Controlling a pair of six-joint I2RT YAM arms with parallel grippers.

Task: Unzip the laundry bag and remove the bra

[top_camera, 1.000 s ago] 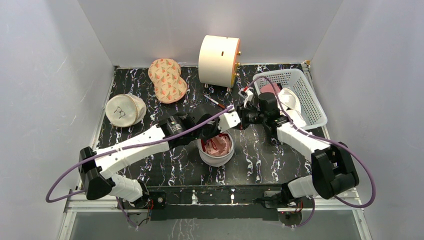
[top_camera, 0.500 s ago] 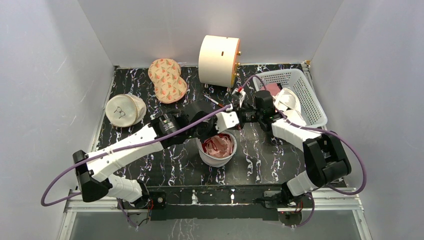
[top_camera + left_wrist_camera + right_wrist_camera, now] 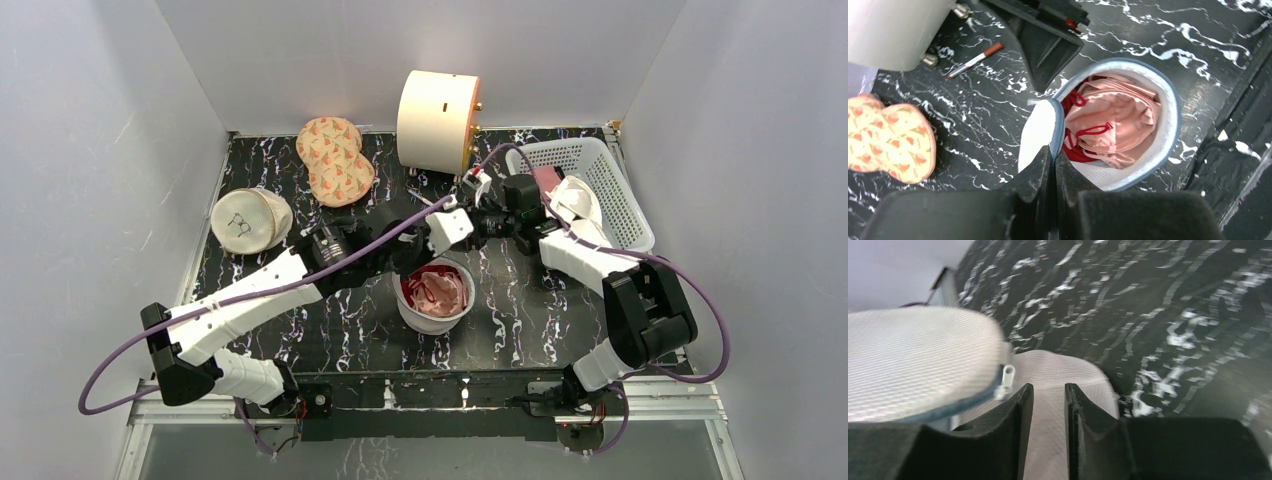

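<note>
The laundry bag [image 3: 424, 320] stands open at the table's middle, white mesh with a blue-grey zip rim [image 3: 1170, 125]. The pink bra [image 3: 438, 288] with red straps lies inside and shows clearly in the left wrist view [image 3: 1113, 112]. My left gripper [image 3: 425, 244] is shut on the zip edge of the raised lid flap [image 3: 1038, 132] at the bag's left side [image 3: 1052, 156]. My right gripper [image 3: 478, 224] hovers just behind the bag, jaws slightly apart and empty [image 3: 1048, 390]. The white zip pull [image 3: 1007, 375] hangs free beside its left finger, with mesh [image 3: 1063, 367] below.
A cream cylinder [image 3: 438, 120] stands at the back. An orange patterned pouch [image 3: 335, 160] and a cream round pouch [image 3: 248, 220] lie at the back left. A white basket [image 3: 618, 195] with clothes is at the right. A red-tipped pen [image 3: 973, 60] lies behind the bag.
The left gripper has risen a little, and the right has moved a little left. The lid flap has lifted away from the bag's mouth, so the bra shows more fully. The right arm has folded in closer.
</note>
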